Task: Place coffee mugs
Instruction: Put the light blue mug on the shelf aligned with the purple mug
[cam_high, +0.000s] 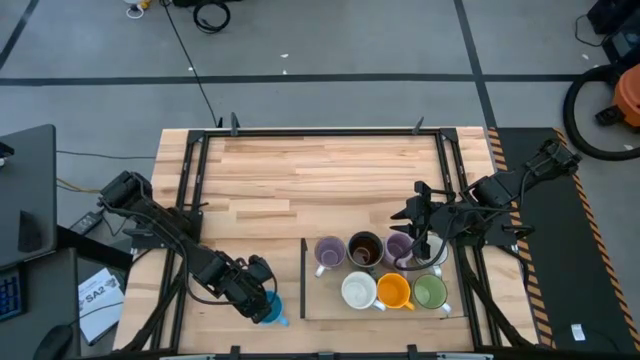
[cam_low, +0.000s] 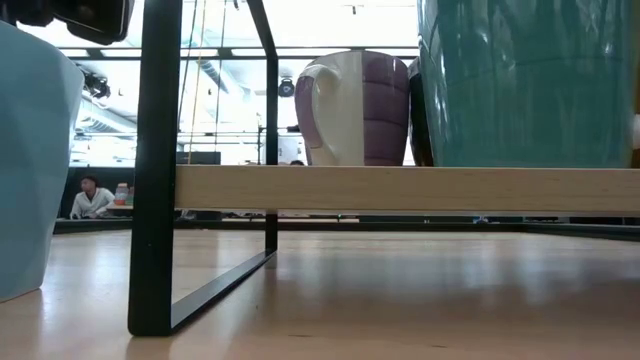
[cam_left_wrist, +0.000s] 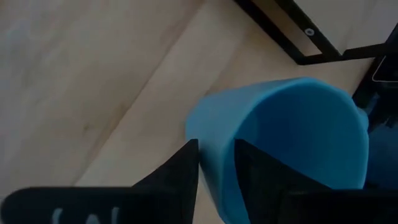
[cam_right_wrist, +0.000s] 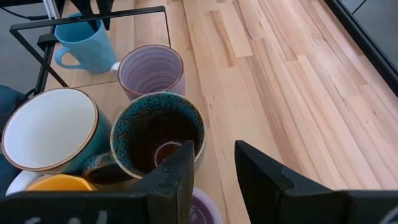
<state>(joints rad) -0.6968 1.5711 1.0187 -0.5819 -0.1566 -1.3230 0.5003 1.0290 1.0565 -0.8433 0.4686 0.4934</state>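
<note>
Wooden table (cam_high: 300, 180): left gripper (cam_left_wrist: 214, 165) closing on bright blue mug (cam_left_wrist: 286, 137); right gripper (cam_right_wrist: 214, 165) parted over rack.

The left arm reaches from nine o'clock down toward six o'clock, its wrist bent low, and the left gripper (cam_high: 265, 300) has its fingers (cam_left_wrist: 180, 171) still open astride a mug's wall, one outside, one inside. The right arm comes in from three o'clock; the right gripper (cam_right_wrist: 214, 163) hangs with fingers parted, holding nothing.
</note>
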